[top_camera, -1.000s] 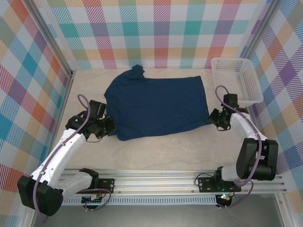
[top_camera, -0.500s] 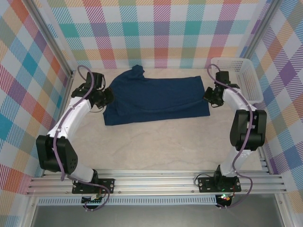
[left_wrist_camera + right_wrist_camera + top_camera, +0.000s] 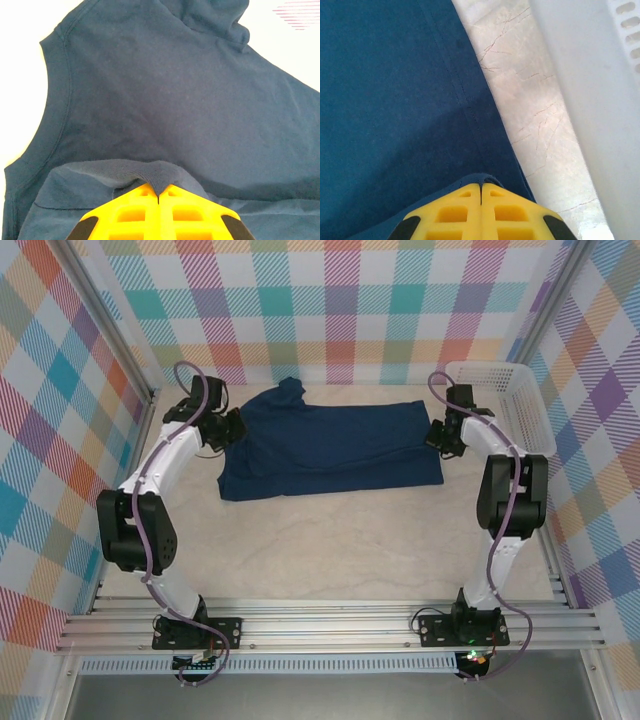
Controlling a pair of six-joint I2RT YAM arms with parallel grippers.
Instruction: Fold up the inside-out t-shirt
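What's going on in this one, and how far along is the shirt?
Two arms are folding a dark navy t-shirt on the table. The left gripper is pinched shut on a raised fold of cloth at the shirt's left end. The right gripper is shut on the edge at the right end, beside the white basket. The shirt lies as a wide band across the far part of the table, doubled over itself, so a first fold looks nearly laid.

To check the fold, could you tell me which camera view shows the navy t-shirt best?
The top external view: the whole navy t-shirt lies in frame. The left wrist view gives a sleeve and pinched cloth close up; the right wrist view, one hemmed edge.
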